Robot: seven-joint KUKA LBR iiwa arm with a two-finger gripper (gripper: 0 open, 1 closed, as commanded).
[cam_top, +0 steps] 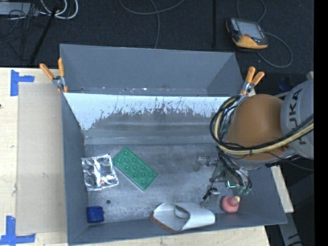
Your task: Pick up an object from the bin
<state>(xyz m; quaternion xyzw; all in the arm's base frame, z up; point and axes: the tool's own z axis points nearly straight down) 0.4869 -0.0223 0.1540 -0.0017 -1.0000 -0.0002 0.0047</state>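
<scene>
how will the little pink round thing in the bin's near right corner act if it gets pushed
The pink round thing looks ball-like, so it would probably roll rather than slide. It is small beside the other items, so it is likely light. It lies close to the white cup and the bin wall, which may stop it soon.

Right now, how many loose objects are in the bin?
5: crumpled foil and green plate at left, blue block front-left, white cup front centre, pink ball by the gripper; the arm may hide others.
</scene>
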